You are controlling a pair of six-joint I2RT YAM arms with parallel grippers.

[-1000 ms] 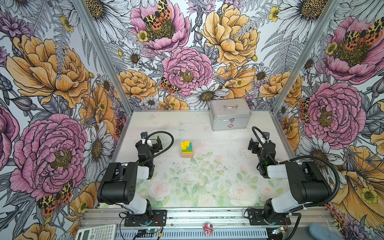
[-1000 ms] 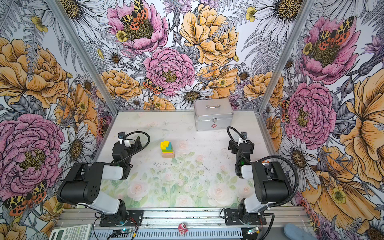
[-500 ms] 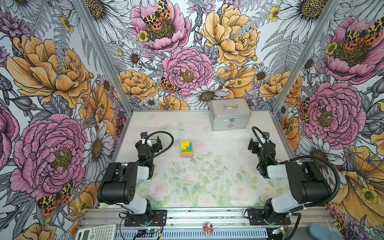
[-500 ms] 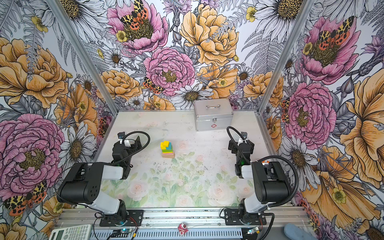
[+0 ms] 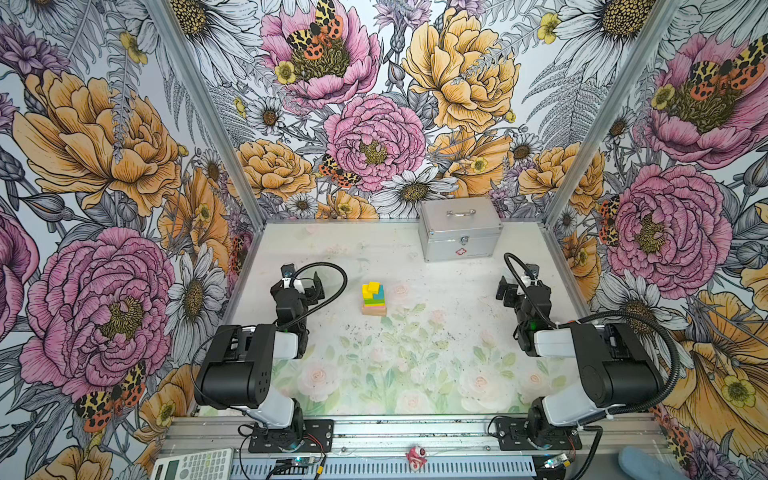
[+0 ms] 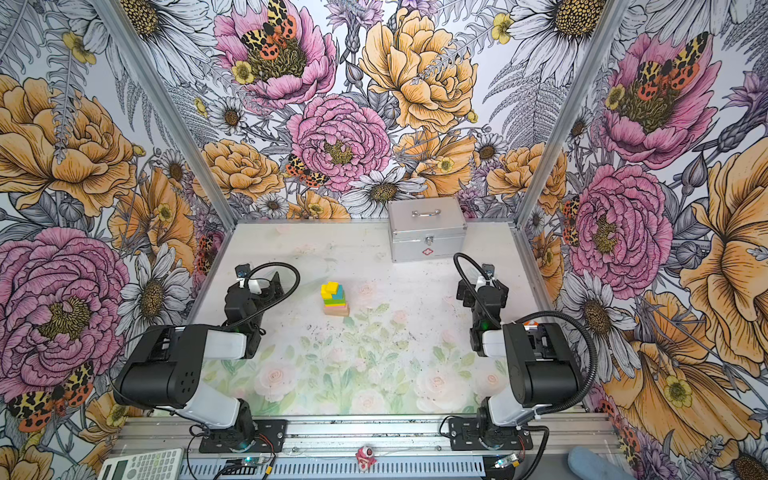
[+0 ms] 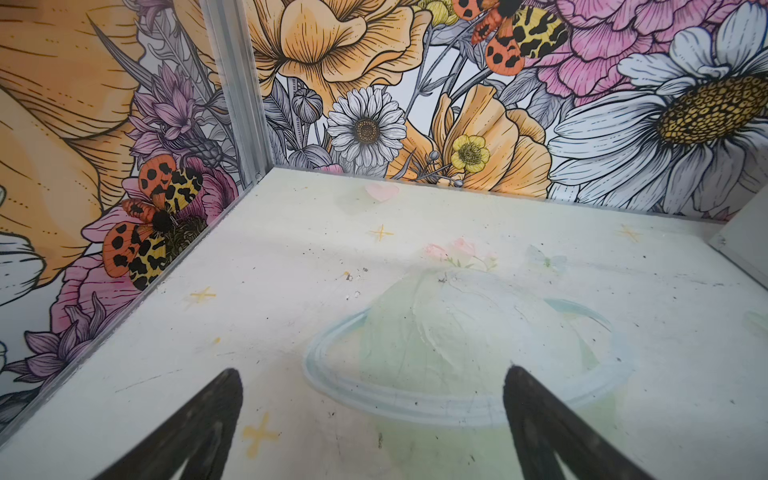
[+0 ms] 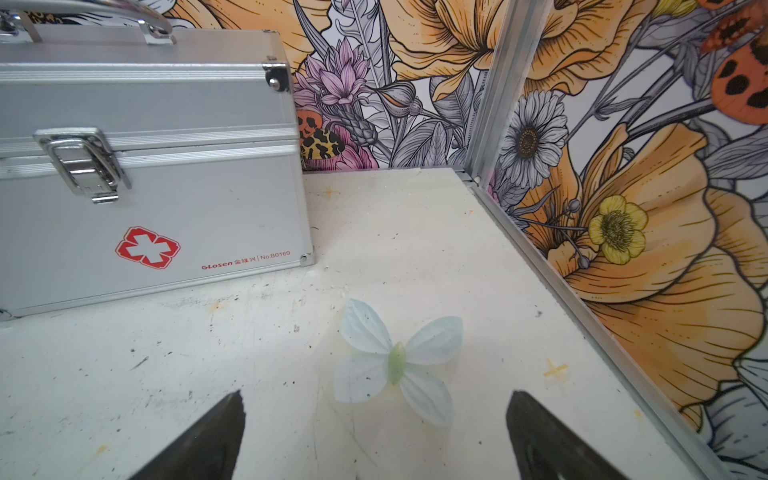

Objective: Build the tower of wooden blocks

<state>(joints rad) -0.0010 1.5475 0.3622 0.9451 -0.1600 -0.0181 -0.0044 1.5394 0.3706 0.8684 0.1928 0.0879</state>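
The tower [image 5: 373,299] [image 6: 335,299] is seen in both top views standing upright on the table [image 5: 415,345], a little left of the middle and roughly midway between the near and far edges. A tan base [image 5: 374,312] is laid at the bottom and a pink layer [image 5: 372,306] is set on it. Green and yellow pieces are stacked above that, and a teal cube [image 5: 379,293] and a yellow cube [image 5: 373,286] are placed on top. The left claw [image 5: 302,286] is held low to the left of the tower, well apart from it. In the left wrist view its two dark fingers [image 7: 208,415] are spread wide over bare table, and nothing is gripped. The right claw [image 5: 512,291] is held at the right side of the table, also well apart from the tower. In the right wrist view its fingers [image 8: 208,436] are likewise spread wide with nothing between them, and a pale butterfly print [image 8: 395,365] on the table is seen just ahead of them. A silver metal case [image 5: 459,230] is stood latched at the far side, right of the middle, near the back wall. A calculator [image 5: 193,465] is laid at the near left, off the table.
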